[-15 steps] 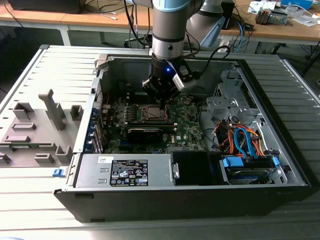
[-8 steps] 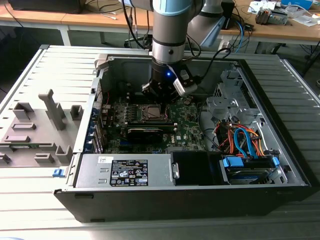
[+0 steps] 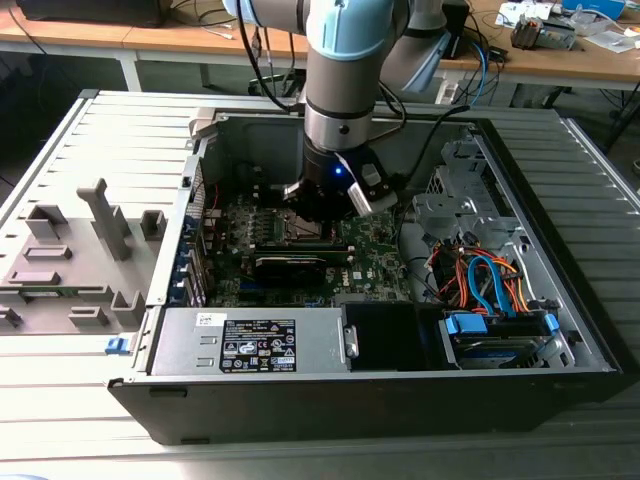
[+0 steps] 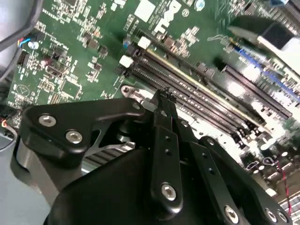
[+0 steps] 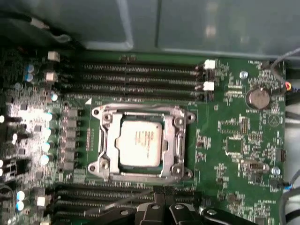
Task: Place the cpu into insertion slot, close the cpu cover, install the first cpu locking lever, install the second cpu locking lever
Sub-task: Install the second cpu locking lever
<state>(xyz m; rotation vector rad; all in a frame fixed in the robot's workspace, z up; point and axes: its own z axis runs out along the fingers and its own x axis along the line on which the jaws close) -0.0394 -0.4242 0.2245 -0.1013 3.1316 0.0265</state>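
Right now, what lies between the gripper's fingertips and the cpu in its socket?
In the first wrist view, the silver cpu cover frame edge and dark memory slots separate the gripper from the cpu.

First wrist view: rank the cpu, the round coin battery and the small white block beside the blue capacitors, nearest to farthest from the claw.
1. The cpu, mid-board, just ahead of the claw.
2. The coin battery, off to one side near the board's edge.
3. The white block, past the end of the far memory slots.
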